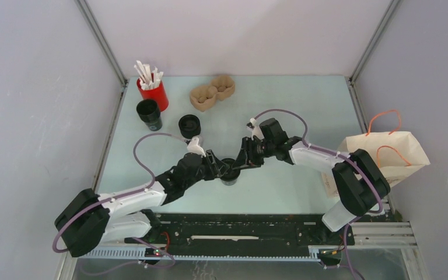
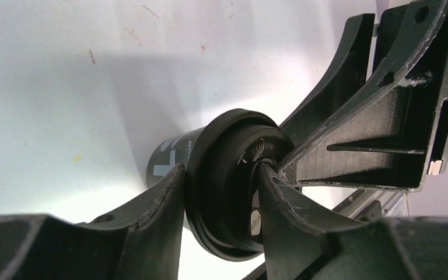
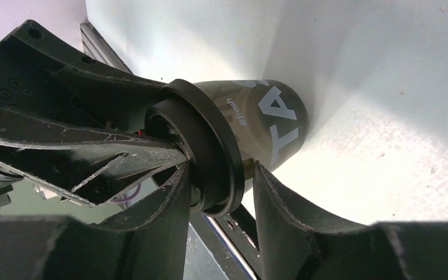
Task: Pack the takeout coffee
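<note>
While both arms reach inward from their bases, the overhead view shows the left end effector (image 1: 226,170) and the right end effector (image 1: 237,164) meeting tip to tip over the takeout coffee (image 1: 230,178). The cup stands near the middle of the pale bench (image 1: 303,105), toward its near edge. At the far left sit a red cup of white sticks (image 1: 153,93), an open black cup (image 1: 149,114) and a squat black round piece (image 1: 189,125). A brown cardboard cup carrier (image 1: 212,92) lies at the back, and a paper bag with orange handles (image 1: 385,154) stands at the right edge.

From the left wrist, the fingers are half closed and straddle the rim of the lid (image 2: 216,163) — one finger (image 2: 163,204) under the rim against the cup wall, the other (image 2: 286,204) on the lid's top.

From the right wrist, the fingers straddle the same rim from the opposite side. One (image 3: 163,204) is on the lid top and the other (image 3: 280,198) is beside the printed wall, a thin gap from the rim — whether it grips I cannot tell.
</note>
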{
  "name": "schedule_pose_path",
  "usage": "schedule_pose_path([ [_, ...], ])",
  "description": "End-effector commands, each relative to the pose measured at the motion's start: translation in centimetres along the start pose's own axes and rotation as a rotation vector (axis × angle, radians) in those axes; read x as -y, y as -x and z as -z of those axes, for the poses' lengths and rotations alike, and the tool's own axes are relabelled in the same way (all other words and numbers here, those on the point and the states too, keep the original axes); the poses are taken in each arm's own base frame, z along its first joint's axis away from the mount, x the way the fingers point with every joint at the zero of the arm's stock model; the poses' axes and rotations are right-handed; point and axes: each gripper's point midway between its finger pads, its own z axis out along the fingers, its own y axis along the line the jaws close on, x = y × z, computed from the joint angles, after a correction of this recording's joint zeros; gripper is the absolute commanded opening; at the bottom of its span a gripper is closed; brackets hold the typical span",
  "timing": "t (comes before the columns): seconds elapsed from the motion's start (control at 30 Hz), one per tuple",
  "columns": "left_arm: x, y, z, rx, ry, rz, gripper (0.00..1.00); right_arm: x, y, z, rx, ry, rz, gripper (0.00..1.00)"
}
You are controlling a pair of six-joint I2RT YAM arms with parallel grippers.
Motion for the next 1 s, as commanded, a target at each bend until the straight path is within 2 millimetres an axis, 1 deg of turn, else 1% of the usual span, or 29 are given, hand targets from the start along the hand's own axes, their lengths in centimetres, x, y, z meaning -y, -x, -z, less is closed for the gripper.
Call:
schedule_pose_path([
  [0.0,-5.8,-7.5,3.3,-0.333,0.182,-0.124,0.51,6.2,-3.3,-0.9,-0.076,-0.275,0.026,0.50],
  [0.07,-4.3,-6.8,3.5,-0.323,0.127,-0.101,0.52,4.8,-2.4,-0.4,-0.061,-0.228,0.031,0.51],
  [0.13,-3.5,-5.9,3.6,-0.303,0.100,-0.089,0.55,3.8,-1.6,-0.1,-0.055,-0.198,0.041,0.52],
  [0.23,-2.9,-4.6,3.7,-0.279,0.078,-0.083,0.58,3.4,-0.9,0.0,-0.067,-0.186,0.040,0.53],
  [0.33,-2.3,-3.4,3.6,-0.263,0.056,-0.076,0.65,2.9,-0.5,0.3,-0.065,-0.167,0.037,0.57],
  [0.37,-2.2,-2.9,3.6,-0.256,0.051,-0.072,0.68,2.7,-0.3,0.4,-0.062,-0.165,0.039,0.60],
  [0.47,-2.0,-2.4,3.6,-0.253,0.020,-0.047,0.82,2.2,0.0,0.8,-0.067,-0.145,0.036,0.67],
  [0.53,-2.0,-1.9,3.6,-0.245,-0.006,-0.013,0.87,1.7,0.1,1.0,-0.072,-0.130,0.035,0.74],
  [0.63,-2.1,-1.1,3.7,-0.227,-0.032,0.014,0.91,0.8,0.2,1.2,-0.075,-0.090,0.037,0.83],
  [0.7,-1.7,-0.5,3.8,-0.221,-0.059,0.027,0.94,0.4,0.4,1.2,-0.076,-0.062,0.030,0.86],
  [0.77,-1.2,0.0,3.8,-0.222,-0.089,0.041,0.96,0.0,0.7,1.3,-0.080,-0.037,0.022,0.88],
  [0.8,-0.4,0.8,3.7,-0.205,-0.121,0.045,0.97,-0.1,1.1,1.4,-0.075,-0.026,0.019,0.89],
  [0.83,0.0,1.0,3.6,-0.205,-0.144,0.054,0.98,-0.4,1.3,1.5,-0.073,-0.013,0.018,0.89],
  [0.9,0.9,1.4,3.6,-0.208,-0.190,0.074,1.00,-1.0,1.7,1.9,-0.067,0.019,0.013,0.95],
  [0.93,1.0,1.5,3.6,-0.207,-0.203,0.084,1.00,-1.4,1.8,2.0,-0.066,0.035,0.017,0.98],
  [0.97,1.0,1.5,3.6,-0.207,-0.207,0.090,1.00,-1.7,1.7,2.1,-0.068,0.049,0.021,0.99],
])
